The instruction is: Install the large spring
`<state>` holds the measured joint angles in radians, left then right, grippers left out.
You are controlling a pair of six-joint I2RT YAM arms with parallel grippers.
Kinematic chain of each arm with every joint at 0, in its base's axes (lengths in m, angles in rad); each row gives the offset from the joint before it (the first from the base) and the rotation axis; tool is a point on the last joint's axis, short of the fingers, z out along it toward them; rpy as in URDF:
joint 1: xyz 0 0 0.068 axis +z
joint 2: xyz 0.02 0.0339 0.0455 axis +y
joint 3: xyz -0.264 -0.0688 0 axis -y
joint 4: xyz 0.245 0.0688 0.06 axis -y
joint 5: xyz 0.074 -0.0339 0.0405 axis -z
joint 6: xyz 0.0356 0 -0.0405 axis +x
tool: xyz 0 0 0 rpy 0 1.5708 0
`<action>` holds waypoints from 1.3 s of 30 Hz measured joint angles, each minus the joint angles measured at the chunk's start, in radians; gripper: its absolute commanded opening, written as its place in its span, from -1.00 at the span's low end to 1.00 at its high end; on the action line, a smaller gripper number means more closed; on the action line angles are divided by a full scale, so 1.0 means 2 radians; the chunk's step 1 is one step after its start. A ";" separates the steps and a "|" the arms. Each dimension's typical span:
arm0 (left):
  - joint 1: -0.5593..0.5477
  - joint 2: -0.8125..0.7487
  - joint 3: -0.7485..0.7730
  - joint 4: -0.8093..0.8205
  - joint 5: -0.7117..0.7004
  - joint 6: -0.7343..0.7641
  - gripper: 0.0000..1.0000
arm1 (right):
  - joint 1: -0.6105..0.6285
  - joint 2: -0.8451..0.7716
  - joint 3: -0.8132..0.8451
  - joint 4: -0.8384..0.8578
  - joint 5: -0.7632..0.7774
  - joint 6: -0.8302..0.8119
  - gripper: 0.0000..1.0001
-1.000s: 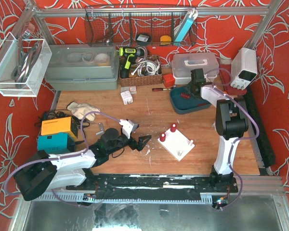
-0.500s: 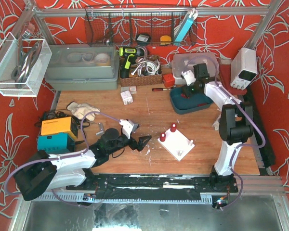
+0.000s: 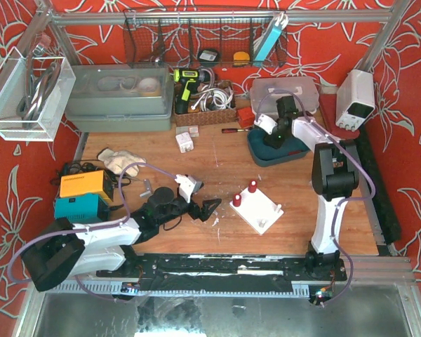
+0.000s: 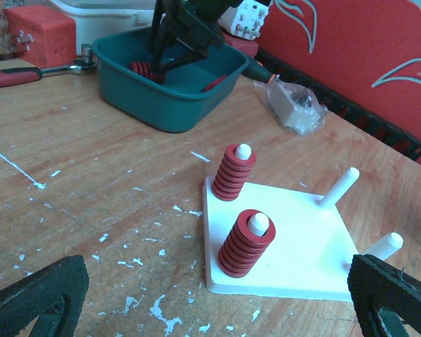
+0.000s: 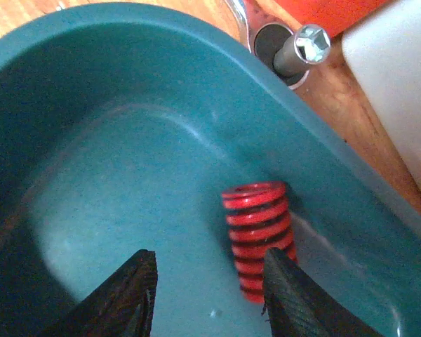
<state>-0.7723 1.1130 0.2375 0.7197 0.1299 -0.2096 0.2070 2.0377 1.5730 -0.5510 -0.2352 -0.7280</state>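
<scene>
Teal bin (image 5: 126, 63) holds a red spring (image 5: 256, 232) just ahead of the right pincer (image 5: 209, 258), parted and empty; one finger hides the spring's near end. Left pincer (image 4: 217, 274) gapes wide.

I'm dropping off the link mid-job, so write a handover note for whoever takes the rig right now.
Left gripper: open, empty, by the white peg board.
Right gripper: open, empty, down in the teal bin, beside a red spring.
Done: two fitted springs sit on the board's pegs.
To do: two bare pegs remain; grip the bin's spring, carry it over, seat it on one.
</scene>
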 measured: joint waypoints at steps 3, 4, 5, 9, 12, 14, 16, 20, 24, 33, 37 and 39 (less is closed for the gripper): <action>0.000 0.000 0.000 0.000 0.001 0.000 1.00 | 0.001 0.022 0.019 -0.002 0.001 -0.013 -0.09; 0.000 0.000 0.000 0.000 0.002 0.000 1.00 | 0.001 0.027 0.022 -0.002 0.006 -0.015 -0.08; 0.000 0.000 0.000 0.000 0.002 0.000 1.00 | 0.001 0.031 0.025 -0.003 0.010 -0.017 -0.08; 0.000 0.000 0.000 0.000 0.002 0.000 1.00 | 0.002 0.043 0.039 -0.010 0.022 -0.023 -0.06; 0.000 0.000 0.000 0.000 0.002 0.000 1.00 | 0.003 0.052 0.050 -0.009 0.031 -0.023 -0.02; 0.000 0.000 0.000 0.000 0.002 0.000 1.00 | 0.004 0.059 0.055 -0.009 0.036 -0.024 -0.02; 0.000 0.000 0.000 0.000 0.002 0.000 1.00 | 0.006 0.068 0.059 -0.009 0.040 -0.024 -0.02; 0.000 0.000 0.000 0.000 0.002 0.000 1.00 | 0.013 0.091 0.076 -0.014 0.051 -0.023 -0.05; 0.000 0.000 0.000 0.000 0.002 0.000 1.00 | 0.018 0.094 0.082 -0.014 0.063 -0.022 -0.14; 0.000 0.000 0.000 0.000 0.002 0.000 1.00 | 0.022 0.098 0.090 -0.024 0.096 -0.021 -0.78; 0.000 0.000 0.000 0.000 0.001 0.000 1.00 | 0.028 0.098 0.091 -0.028 0.106 -0.019 -0.93; 0.000 0.000 0.000 0.000 -0.001 0.000 1.00 | 0.030 0.096 0.091 -0.030 0.106 -0.011 -0.99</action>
<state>-0.7727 1.1130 0.2375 0.7197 0.1284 -0.2092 0.2676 2.2292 1.7546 -0.6106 -0.0223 -0.7509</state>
